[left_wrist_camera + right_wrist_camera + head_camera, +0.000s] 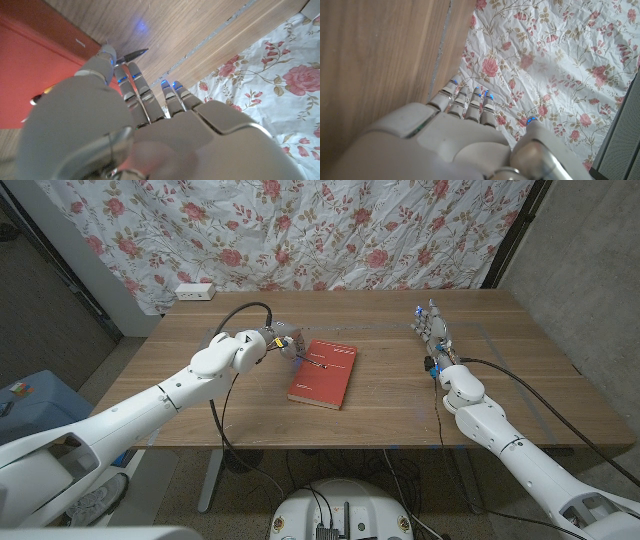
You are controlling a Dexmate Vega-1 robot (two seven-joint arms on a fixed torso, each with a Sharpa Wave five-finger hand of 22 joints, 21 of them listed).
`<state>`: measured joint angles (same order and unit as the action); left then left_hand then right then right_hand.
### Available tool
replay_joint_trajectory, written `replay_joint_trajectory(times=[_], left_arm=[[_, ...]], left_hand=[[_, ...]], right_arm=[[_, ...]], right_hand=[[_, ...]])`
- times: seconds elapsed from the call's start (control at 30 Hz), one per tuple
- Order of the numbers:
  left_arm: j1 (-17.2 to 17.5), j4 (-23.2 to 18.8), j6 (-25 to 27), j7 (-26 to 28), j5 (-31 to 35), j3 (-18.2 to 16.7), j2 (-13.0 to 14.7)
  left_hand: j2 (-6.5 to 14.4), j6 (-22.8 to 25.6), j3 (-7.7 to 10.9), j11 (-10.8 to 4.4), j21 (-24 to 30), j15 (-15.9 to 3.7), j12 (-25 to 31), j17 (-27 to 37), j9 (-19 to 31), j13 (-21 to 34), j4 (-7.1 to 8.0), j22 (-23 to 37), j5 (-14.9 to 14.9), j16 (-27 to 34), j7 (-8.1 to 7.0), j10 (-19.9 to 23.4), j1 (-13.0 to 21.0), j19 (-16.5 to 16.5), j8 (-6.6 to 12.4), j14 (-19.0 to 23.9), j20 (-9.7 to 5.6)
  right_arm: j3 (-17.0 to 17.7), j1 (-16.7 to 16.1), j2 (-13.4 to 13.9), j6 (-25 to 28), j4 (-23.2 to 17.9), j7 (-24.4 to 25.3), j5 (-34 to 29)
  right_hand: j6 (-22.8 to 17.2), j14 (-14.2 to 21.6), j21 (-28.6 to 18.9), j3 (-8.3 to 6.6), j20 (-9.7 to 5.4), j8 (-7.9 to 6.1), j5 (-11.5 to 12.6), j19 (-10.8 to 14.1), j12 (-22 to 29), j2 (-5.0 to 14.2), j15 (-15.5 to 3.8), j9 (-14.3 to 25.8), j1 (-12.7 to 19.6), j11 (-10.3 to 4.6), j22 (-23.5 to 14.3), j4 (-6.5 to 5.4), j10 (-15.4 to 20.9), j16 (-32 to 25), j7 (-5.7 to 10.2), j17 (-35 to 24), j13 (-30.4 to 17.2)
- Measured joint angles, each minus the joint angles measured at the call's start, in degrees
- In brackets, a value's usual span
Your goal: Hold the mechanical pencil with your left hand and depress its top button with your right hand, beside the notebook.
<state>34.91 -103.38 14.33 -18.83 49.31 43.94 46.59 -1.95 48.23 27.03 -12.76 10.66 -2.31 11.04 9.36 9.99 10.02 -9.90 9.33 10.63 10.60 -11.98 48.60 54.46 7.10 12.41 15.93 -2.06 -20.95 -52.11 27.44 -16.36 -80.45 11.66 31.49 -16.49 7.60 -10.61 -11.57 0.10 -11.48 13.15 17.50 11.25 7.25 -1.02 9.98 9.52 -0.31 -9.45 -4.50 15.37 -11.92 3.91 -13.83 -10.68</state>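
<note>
nearest the head camera, two white arms reach up from the bottom corners over the wooden desk (400,405). on the left side, the left hand (278,340) sits at the red notebook's (323,373) upper left corner. the left wrist view shows its fingers (131,86) stretched side by side and its thumb pressed against a mechanical pencil (134,54), whose dark tip pokes out just past the thumb over bare wood, beside the notebook's edge. the other end of the pencil shows on the far side of the hand, over the red cover. whether the hand truly grips the pencil or only rests on it, i cannot tell. behind the left hand, near the desk's back corner, lies a white power strip (195,292). well apart on the right, the right hand (431,326) hovers edgewise well above the desk, fingers straight, close together, holding nothing. a rose-printed cloth (300,230) hangs behind the desk.
</note>
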Motion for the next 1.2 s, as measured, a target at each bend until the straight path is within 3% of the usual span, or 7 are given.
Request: replay_joint_trajectory(times=[0.37,1.2], left_arm=[[0.0,0.3,0.0,0.5,-0.1,0.1,-0.1],[0.3,0.1,0.1,1.5,0.4,0.3,-0.1]], left_hand=[[0.7,5.7,-0.86,-0.12,0.0,0.03,0.0,0.0,0.0,0.0,0.08,0.2,0.0,0.0,0.75,3.1,1.2,1.1,0.0,1.3,-0.09],[2.6,12.1,-1.8,-0.09,0.0,-0.05,0.7,0.1,0.3,0.3,0.06,0.2,0.0,0.0,1.88,10.7,3.0,4.2,0.35,3.8,-0.13]], right_arm=[[0.0,0.0,-0.2,0.0,0.1,0.3,-0.1],[0.1,-0.3,-0.3,-0.1,-0.1,0.9,-0.3]], right_hand=[[-0.2,0.0,0.0,-0.24,0.0,0.0,0.0,0.0,0.0,0.0,0.0,0.0,0.0,0.0,0.0,0.24,0.0,0.0,-0.2,0.3,0.0],[-0.6,0.2,0.0,-0.48,0.0,0.0,0.0,0.0,0.0,0.0,-0.21,0.0,0.0,0.1,0.0,-0.01,0.5,0.0,0.2,0.3,0.0]])
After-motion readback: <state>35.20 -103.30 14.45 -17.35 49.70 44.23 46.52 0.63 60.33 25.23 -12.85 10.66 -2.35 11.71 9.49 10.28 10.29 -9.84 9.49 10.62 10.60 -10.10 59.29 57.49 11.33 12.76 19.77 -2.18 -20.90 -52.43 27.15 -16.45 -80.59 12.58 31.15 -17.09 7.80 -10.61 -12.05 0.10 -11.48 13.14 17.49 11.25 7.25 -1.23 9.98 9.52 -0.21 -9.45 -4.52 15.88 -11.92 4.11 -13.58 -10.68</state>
